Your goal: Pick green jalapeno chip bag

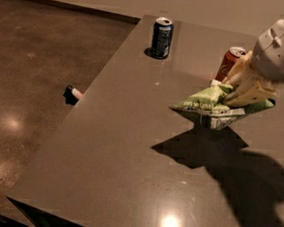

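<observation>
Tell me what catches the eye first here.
The claw, at right, grips the green bag just above the table, a dark shadow beneath it. Behind stand a red can, close to the claw, and a blue can near the far edge.

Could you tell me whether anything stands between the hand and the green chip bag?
Nothing visible does. The hand grips the middle of the green chip bag, which hangs above the table. The red can stands close behind them, the blue can farther back; neither lies between.
</observation>
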Tool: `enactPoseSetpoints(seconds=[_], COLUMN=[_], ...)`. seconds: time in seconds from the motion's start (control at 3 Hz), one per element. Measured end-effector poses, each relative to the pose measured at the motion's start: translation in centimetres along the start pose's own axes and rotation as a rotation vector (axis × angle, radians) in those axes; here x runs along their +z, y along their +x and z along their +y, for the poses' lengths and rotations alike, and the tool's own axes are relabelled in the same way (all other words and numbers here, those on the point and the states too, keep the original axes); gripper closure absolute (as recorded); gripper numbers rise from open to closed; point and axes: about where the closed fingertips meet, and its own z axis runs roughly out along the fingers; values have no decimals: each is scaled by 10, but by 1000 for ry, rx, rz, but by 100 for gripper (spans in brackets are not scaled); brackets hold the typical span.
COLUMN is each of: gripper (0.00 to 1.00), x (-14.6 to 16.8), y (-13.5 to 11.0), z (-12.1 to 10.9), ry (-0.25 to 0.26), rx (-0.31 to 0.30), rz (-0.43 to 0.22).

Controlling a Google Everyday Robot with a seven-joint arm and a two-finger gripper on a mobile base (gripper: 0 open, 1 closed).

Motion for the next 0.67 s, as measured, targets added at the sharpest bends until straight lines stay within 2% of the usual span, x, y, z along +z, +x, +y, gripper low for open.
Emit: enactPoseSetpoints(seconds=[0.33, 0.67], gripper=[100, 100], x=[-25, -25], y=[-4, -4], z=[-20, -22], ry=[72, 80], rx=[7, 6], rz=[-23, -23])
